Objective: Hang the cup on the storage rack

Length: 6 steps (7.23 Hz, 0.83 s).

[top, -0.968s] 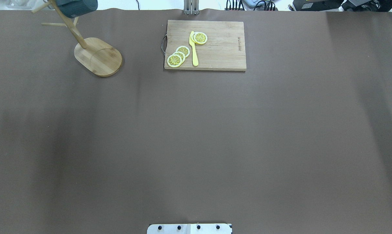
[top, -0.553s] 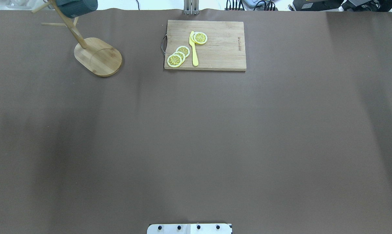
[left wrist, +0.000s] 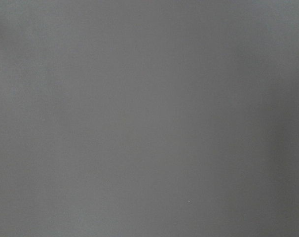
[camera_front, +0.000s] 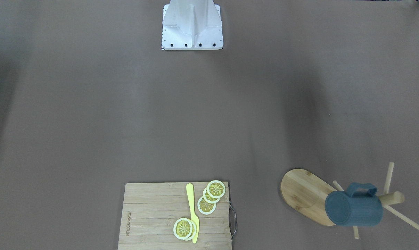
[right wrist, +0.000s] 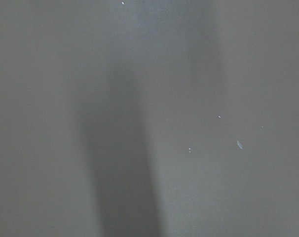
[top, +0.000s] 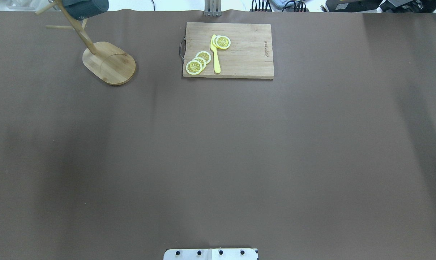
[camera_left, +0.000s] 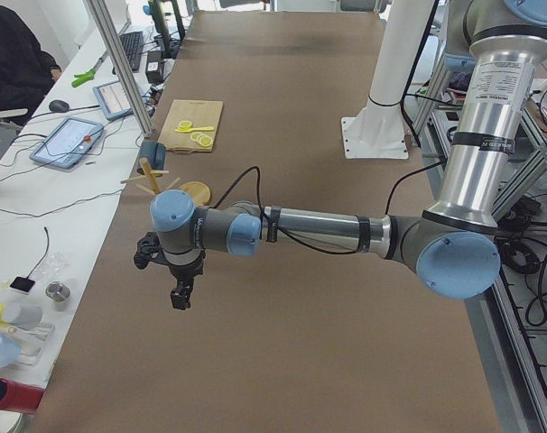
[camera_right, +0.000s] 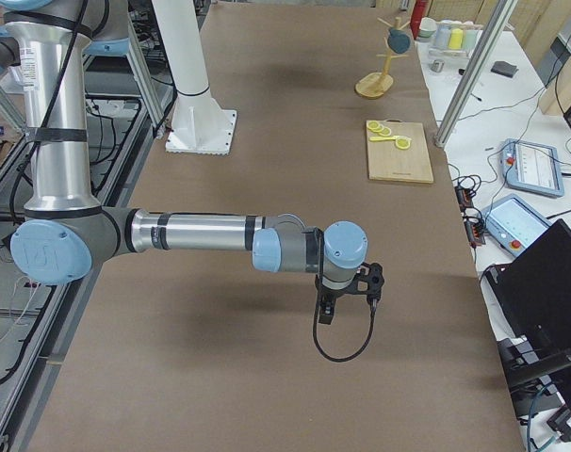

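We see a matt brown cover, smooth like paper or cloth, over the table (top: pixel 218 151). The storage rack (camera_front: pixel 301 194) and the cutting board (camera_front: pixel 154 215) are pale wood with visible grain, and the knife (camera_front: pixel 192 208) on the board looks like smooth yellow plastic. The cup (camera_front: pixel 355 210) looks matt and faintly ribbed.

L arm (camera_left: pixel 314 232), R arm (camera_right: pixel 201 231) level over table (camera_left: pixel 282 361).
L gripper (camera_left: pixel 178 299), R gripper (camera_right: pixel 327 313) point down, off table; grip state unclear.

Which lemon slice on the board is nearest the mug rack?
The end lemon slice of the overlapping row of three, at the cutting board's robot-side corner.
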### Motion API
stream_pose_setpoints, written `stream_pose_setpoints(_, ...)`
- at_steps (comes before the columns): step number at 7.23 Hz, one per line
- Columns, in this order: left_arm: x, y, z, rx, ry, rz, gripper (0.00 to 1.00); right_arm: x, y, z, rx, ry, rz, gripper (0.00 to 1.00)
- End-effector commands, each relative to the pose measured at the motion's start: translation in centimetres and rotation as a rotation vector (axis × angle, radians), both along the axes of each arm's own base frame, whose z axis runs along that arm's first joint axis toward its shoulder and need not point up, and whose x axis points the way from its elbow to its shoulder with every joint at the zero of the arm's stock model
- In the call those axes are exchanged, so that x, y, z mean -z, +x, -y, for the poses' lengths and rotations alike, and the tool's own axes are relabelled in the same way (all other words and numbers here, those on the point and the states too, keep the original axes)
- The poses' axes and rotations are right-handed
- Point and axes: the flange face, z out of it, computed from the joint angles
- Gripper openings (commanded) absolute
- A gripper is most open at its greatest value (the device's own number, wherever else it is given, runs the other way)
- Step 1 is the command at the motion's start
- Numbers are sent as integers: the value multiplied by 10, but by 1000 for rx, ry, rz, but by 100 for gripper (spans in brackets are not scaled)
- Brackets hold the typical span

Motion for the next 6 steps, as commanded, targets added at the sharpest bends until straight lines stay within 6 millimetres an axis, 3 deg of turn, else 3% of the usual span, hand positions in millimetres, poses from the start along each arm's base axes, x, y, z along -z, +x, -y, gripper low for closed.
stream_pose_setpoints(1, -7, 0, -4, -1, -12, 1, 99, 10, -1, 3, -18, -4, 11, 100)
stream_pose_setpoints(6, -7, 0, -4, 0, -16, -5, 99, 4, 0, 2, -19, -14, 1, 100)
